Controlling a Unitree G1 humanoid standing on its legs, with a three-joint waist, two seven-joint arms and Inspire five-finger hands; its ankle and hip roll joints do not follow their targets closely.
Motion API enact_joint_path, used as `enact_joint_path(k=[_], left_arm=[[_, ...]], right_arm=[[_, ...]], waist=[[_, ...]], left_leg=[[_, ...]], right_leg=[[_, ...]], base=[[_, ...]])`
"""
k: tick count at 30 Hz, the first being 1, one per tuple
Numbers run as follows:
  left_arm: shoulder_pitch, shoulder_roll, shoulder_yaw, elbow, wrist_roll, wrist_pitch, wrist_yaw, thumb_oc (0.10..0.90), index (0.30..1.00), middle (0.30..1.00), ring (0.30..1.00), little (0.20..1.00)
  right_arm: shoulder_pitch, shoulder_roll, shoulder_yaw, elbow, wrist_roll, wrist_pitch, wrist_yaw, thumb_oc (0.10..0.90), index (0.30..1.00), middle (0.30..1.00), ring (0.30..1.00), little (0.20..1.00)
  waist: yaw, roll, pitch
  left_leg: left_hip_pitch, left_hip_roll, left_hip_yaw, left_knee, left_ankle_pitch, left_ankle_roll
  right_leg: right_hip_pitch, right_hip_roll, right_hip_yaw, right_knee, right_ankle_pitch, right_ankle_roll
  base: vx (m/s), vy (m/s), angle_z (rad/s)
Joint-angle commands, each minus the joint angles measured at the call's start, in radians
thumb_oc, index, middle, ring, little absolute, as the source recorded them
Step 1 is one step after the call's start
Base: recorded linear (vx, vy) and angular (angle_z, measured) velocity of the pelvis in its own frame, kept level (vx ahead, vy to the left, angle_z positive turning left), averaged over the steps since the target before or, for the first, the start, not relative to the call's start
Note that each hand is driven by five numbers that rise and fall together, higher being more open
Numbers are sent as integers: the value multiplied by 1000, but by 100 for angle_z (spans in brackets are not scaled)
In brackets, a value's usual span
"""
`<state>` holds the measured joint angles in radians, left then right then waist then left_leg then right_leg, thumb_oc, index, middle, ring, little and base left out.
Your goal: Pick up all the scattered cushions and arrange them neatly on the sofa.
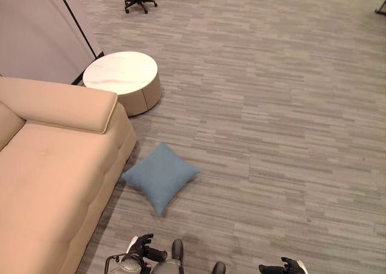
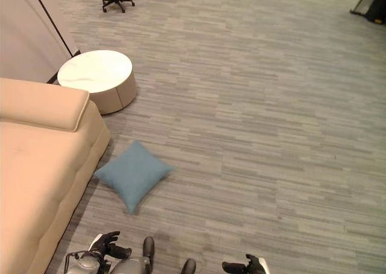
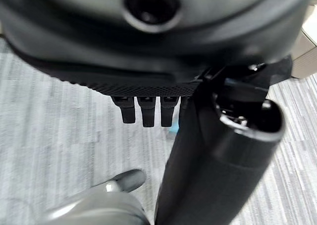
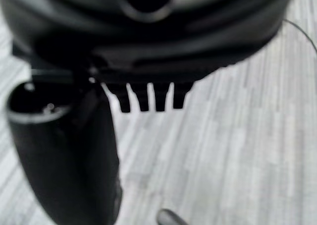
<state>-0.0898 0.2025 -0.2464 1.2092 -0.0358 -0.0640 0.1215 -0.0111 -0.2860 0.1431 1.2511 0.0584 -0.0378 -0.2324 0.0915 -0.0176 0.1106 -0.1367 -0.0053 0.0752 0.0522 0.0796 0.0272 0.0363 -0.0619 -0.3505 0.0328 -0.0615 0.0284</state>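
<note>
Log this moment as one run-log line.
cushion: on floor beside sofa, untouched | left hand: open, empty | right hand: open, empty | sofa: no cushions

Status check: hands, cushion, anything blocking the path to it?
Left hand and right hand raised, open, holding nothing. Blue cushion flat on floor, beside the beige sofa. Round white table farther off, beyond the sofa's end; path looks unobstructed.

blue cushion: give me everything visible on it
The blue cushion is square, soft-looking, plain fabric with pointed corners and a slightly puffed middle. It lies flat on the grey striped floor, turned diamond-wise, one corner pointing toward the beige sofa. It sits close to the sofa's base; whether they touch cannot be told. Neither robot hand touches it; nothing rests on it.
</note>
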Motion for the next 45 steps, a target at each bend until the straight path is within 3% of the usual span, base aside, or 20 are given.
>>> enact_joint_path(k=[1,3,5,7,9,11,12,19,21,23,28,32,38,40,41,45], left_arm=[[-7,30,-4,16,17,-16,12,800,900,900,900,900],[-14,43,-6,4,11,-20,13,800,900,900,900,900],[-13,45,-9,0,11,-22,15,800,900,900,900,900],[-8,46,-10,1,12,-23,17,800,900,900,900,900],[-8,46,-10,7,12,-24,17,800,900,900,900,900],[-8,40,-14,24,17,-26,17,800,900,900,900,900],[-9,34,-16,41,27,-28,14,800,900,900,900,900],[-4,18,-17,58,34,-28,9,800,900,900,900,900],[-11,13,-24,52,36,-28,8,800,900,900,900,900],[-23,8,-31,37,23,-26,11,800,900,900,900,900],[-23,2,-44,31,26,-25,8,800,900,900,900,900],[-10,0,-33,49,32,-24,2,800,900,900,900,900],[12,14,-2,57,25,-18,2,800,900,900,900,900],[0,40,15,45,7,-19,8,800,900,900,900,900],[-2,45,16,43,6,-21,7,800,900,900,900,900],[-3,51,21,39,-5,-28,13,800,900,900,900,900]], right_arm=[[-25,-29,-8,-4,-11,-16,-13,800,900,900,900,900],[-37,-26,0,-8,-17,-18,-7,800,900,900,900,900],[-37,-25,1,-9,-14,-19,-7,800,900,900,900,900],[-37,-27,4,-9,-4,-22,-5,800,900,900,900,900],[-37,-28,5,-10,-3,-23,-5,800,900,900,900,900],[-38,-28,8,-7,-1,-23,-5,800,900,900,900,900],[-33,-30,4,-3,3,-22,-3,800,900,900,900,900],[-24,-33,6,1,10,-30,1,800,900,900,900,900],[-30,-36,7,-6,17,-38,0,800,900,900,900,900],[-40,-44,12,-15,35,-44,-6,800,900,900,900,900],[-34,-49,2,-12,56,-44,-6,800,900,900,900,900],[-30,-44,-5,-8,62,-42,-3,800,900,900,900,900],[-32,-30,6,-8,36,-39,6,800,900,900,900,900],[-55,-30,15,-19,19,-37,11,800,900,900,900,900],[-58,-28,15,-21,17,-38,12,800,900,900,900,900],[-63,-28,18,-29,25,-41,12,800,900,900,900,900]], waist=[[34,-22,-17],[19,-3,-4],[13,1,-3],[-1,1,-8],[-5,1,-6],[-21,-2,-7],[-38,-9,-4],[-41,-24,-23],[-42,-28,-19],[-41,-39,3],[-52,-41,-1],[-51,-30,-10],[-25,-27,-27],[-18,-15,-2],[-18,-12,0],[-20,-12,-6]], left_leg=[[-5,-42,-33,67,-116,-13],[40,-48,-66,54,-128,14],[53,-50,-79,51,-132,19],[84,-61,-108,37,-143,19],[94,-63,-115,34,-148,17],[113,-71,-139,27,-158,13],[141,-80,-183,23,-169,3],[151,-50,-219,41,-194,-50],[123,-27,-197,82,-187,-69],[38,-10,-152,198,-149,-79],[-4,26,-39,181,-153,-69],[-27,-9,34,94,-115,-59],[22,-27,7,37,-118,-38],[50,-24,-11,27,-128,-7],[58,-23,-19,22,-131,-4],[104,-34,-54,-8,-141,-4]], right_leg=[[-79,-78,81,224,32,107],[-163,-89,126,389,88,118],[-184,-76,150,402,87,112],[-208,-37,206,316,62,97],[-211,-30,216,280,62,96],[-232,-19,244,204,81,98],[-254,-6,295,141,115,108],[-170,-22,245,37,116,93],[-142,-19,225,7,105,85],[-112,-20,205,-22,101,66],[-71,-30,142,-64,84,61],[-46,-12,123,-78,74,64],[-41,-12,124,8,41,71],[-154,-47,122,256,68,113],[-178,-51,126,295,69,121],[-196,-51,149,216,63,99]], base=[[130,147,13],[162,153,13],[108,59,41],[176,-23,62],[137,-41,40],[234,-101,45],[250,-127,46],[172,-192,77],[34,-143,34],[-3,-169,38],[42,-61,65],[114,17,44],[105,77,-13],[64,153,-19],[68,89,-2],[153,-17,23]])
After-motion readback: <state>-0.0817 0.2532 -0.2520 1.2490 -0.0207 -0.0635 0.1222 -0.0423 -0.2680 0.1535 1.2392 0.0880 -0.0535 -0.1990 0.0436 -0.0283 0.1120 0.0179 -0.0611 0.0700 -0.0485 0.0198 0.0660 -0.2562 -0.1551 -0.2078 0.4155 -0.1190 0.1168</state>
